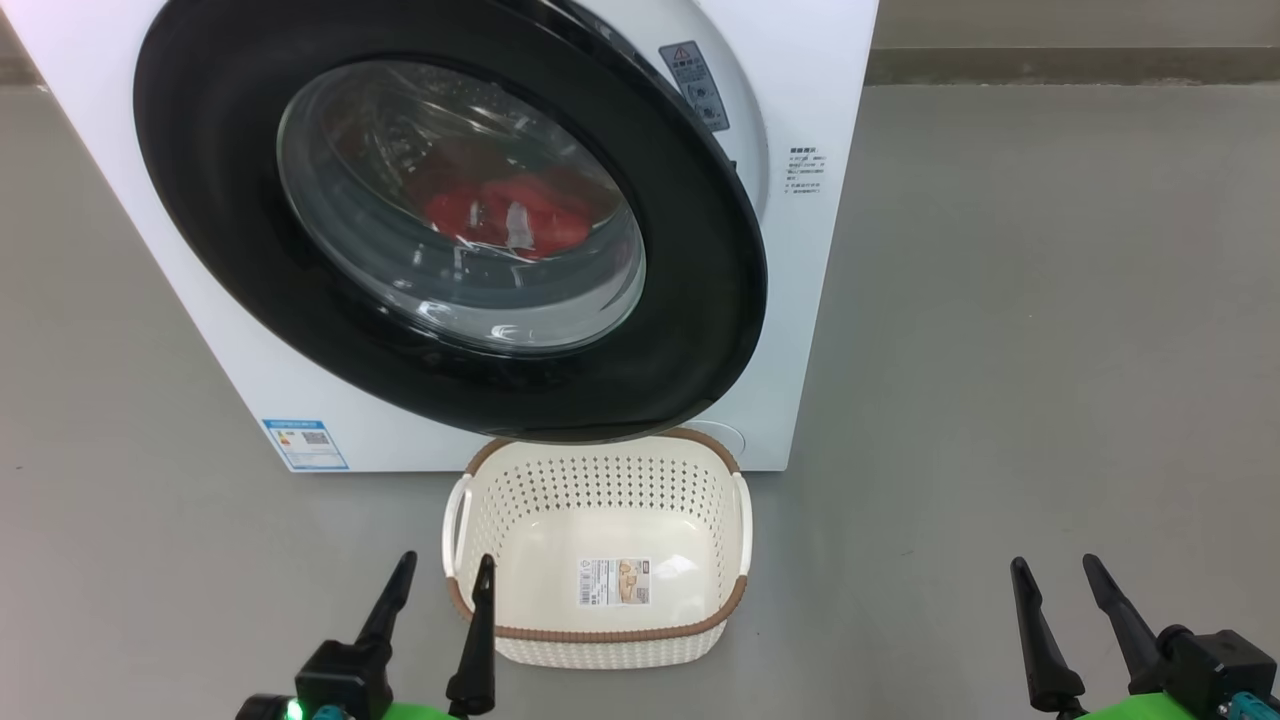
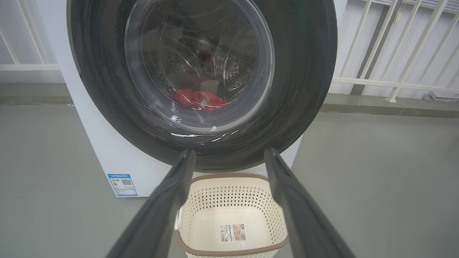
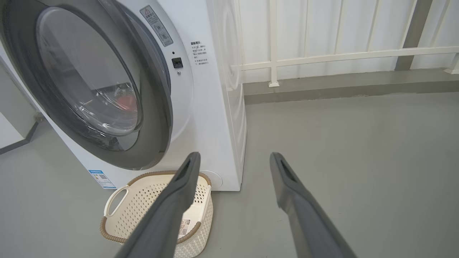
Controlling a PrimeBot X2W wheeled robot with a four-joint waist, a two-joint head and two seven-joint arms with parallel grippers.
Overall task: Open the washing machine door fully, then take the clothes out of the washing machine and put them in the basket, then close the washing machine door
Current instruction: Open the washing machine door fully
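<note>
The large white boxy front-loading washing machine [image 1: 830, 330] stands on the grey floor [image 1: 1000, 400]. Its big round glossy black door [image 1: 700, 330], with a bulging clear glass window [image 1: 560, 310], is swung partly out from the front. Through the glass, the bright red soft clothes [image 1: 500, 215] lie low in the perforated steel drum [image 2: 233, 75]. Under the door's lower edge sits the small cream-white perforated plastic basket [image 1: 600, 490] with a brown woven-look rim, a paper label [image 1: 614, 581] on its bottom. The left gripper [image 1: 446, 558] hovers at the basket's near left corner and the right gripper [image 1: 1054, 560] well to its right. Both have their fingers spread wide, holding nothing.
</note>
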